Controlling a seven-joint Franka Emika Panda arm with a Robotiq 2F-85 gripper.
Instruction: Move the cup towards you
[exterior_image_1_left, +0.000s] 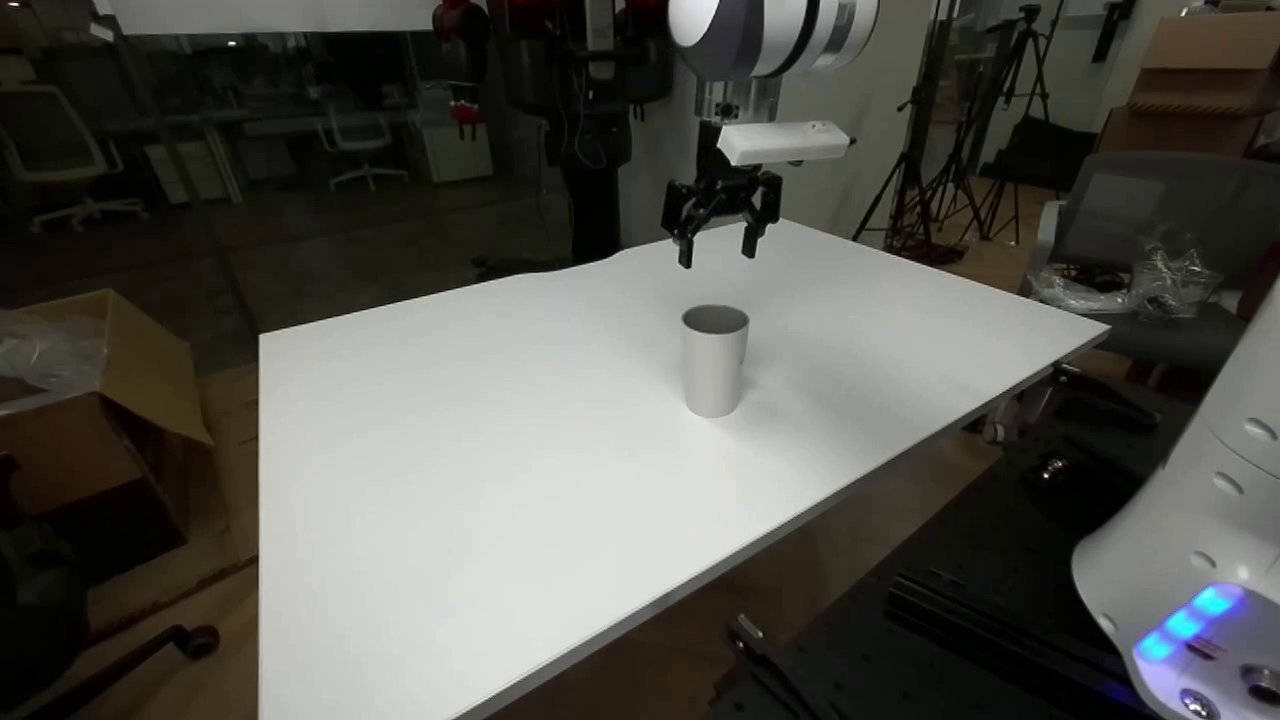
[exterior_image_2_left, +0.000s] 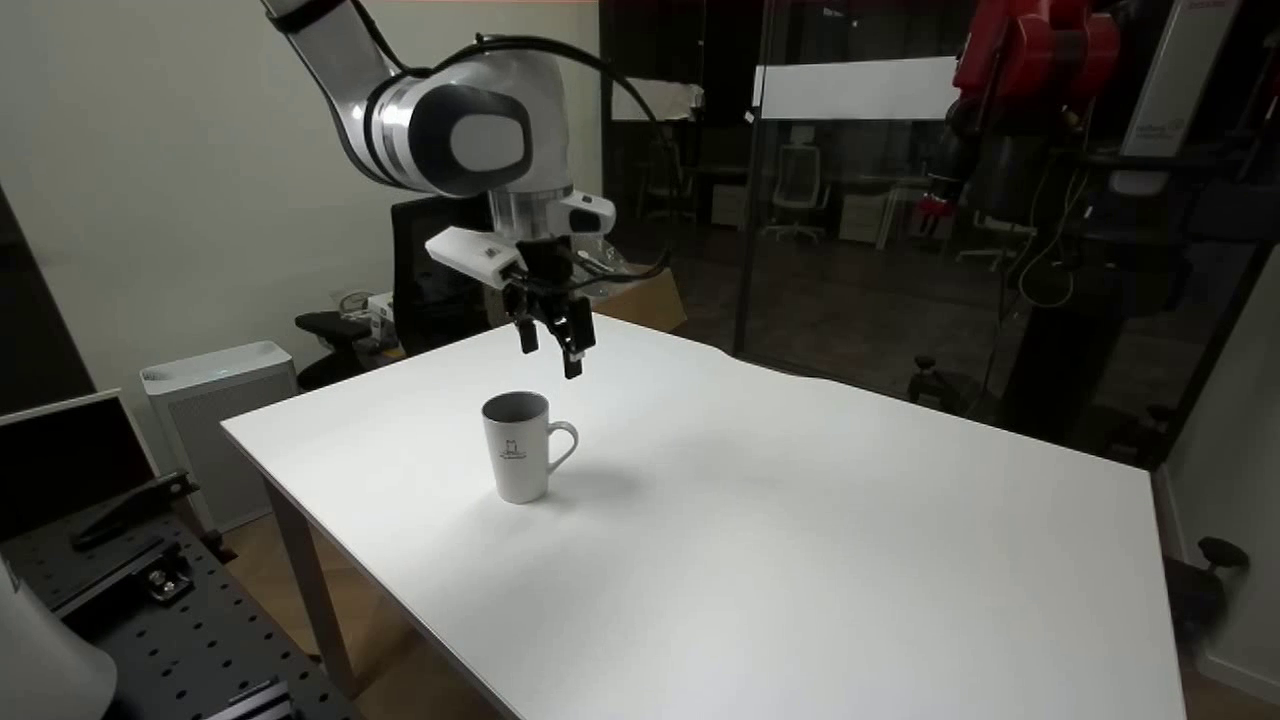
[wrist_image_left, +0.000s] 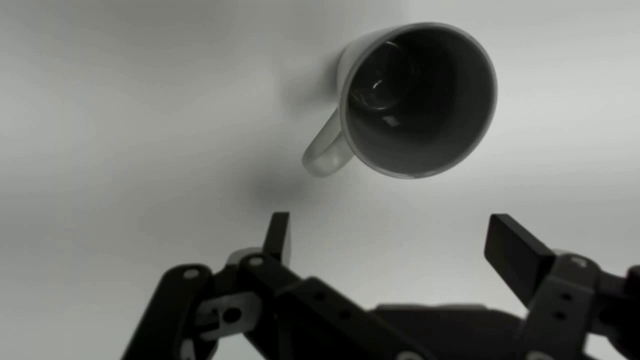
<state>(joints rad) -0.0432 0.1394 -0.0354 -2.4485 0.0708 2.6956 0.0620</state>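
Observation:
The cup (exterior_image_1_left: 713, 372) is a light grey-white mug with a dark grey inside. It stands upright on the white table (exterior_image_1_left: 470, 450). In an exterior view the cup (exterior_image_2_left: 517, 462) shows a small dark print and a handle. In the wrist view the cup (wrist_image_left: 420, 110) is seen from above, upper right of centre, with its handle to the lower left. My gripper (exterior_image_1_left: 717, 259) is open and empty, above table height and apart from the cup. It also shows in an exterior view (exterior_image_2_left: 551, 362). In the wrist view the gripper's fingers (wrist_image_left: 389, 227) are spread wide, below the cup.
The white table also shows in an exterior view (exterior_image_2_left: 820, 570). The arm's base (exterior_image_1_left: 1190, 560) stands beside the table on a black platform (exterior_image_2_left: 170, 640). A red and black robot (exterior_image_2_left: 1040, 60) stands behind the table. A cardboard box (exterior_image_1_left: 150, 370) lies on the floor.

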